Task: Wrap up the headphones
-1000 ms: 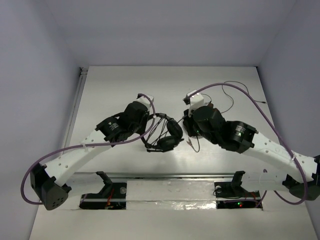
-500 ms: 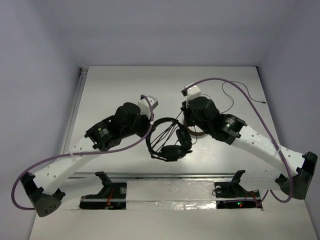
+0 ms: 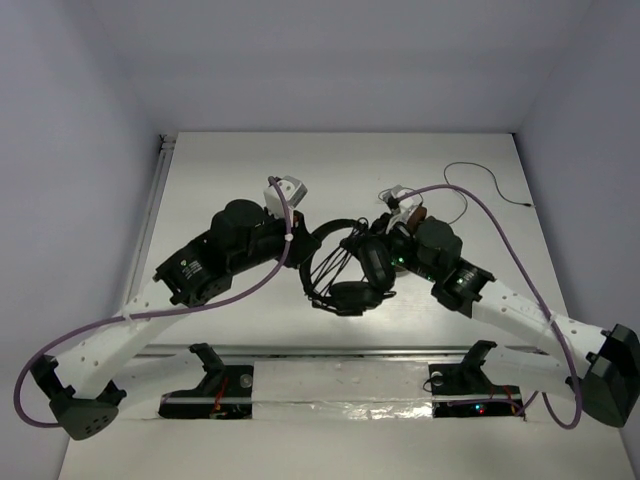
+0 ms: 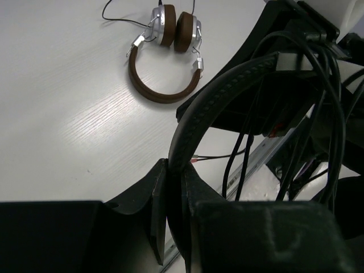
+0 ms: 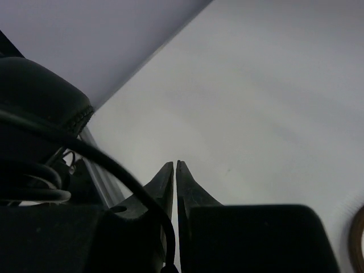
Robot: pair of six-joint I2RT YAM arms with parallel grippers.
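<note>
Headphones (image 3: 347,296) partly hidden behind arms; band pinched between left fingers (image 4: 153,222).

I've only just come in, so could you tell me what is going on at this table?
Two robot arms are working on wrapping the cable of the black headphones. The left gripper clamps the headband, holding the set up. The right gripper, its fingers almost together, sits beside an earcup, with the cable running down to their base; whether they pinch it is unclear. A brown-banded pair lies untouched on the table.
</note>
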